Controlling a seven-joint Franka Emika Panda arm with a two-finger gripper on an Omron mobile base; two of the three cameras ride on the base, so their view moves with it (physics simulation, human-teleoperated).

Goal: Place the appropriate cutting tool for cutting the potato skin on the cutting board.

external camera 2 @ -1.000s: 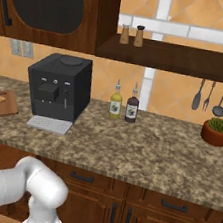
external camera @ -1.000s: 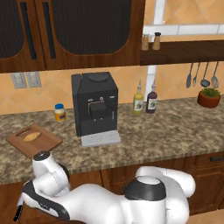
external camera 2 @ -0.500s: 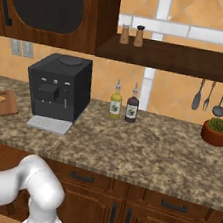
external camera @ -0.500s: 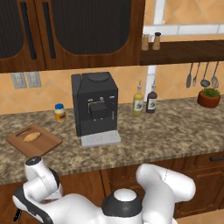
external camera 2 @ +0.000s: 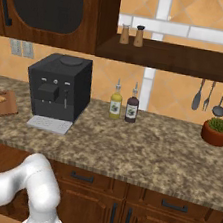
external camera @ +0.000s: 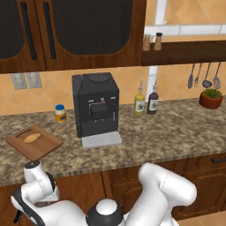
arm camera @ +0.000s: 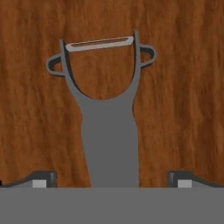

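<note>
The peeler [arm camera: 109,131] fills the centre of your hand view on brown wood, handle end cut off low between the gripper's [arm camera: 111,179] wide-apart, barely visible fingertips [arm camera: 40,179].

My arm folds low: from the base it bends down and out to my left, elbow near bottom centre of the left base view, forearm and wrist dropping toward that view's lower left corner. In the right base view the upper arm sweeps off to the lower left. My claw [arm camera: 109,179] is spread wide, one dark fingertip [arm camera: 40,179] far to each side, nothing pinched between them. Fingertips level with each other, claw pointing straight ahead of the hand camera.
</note>
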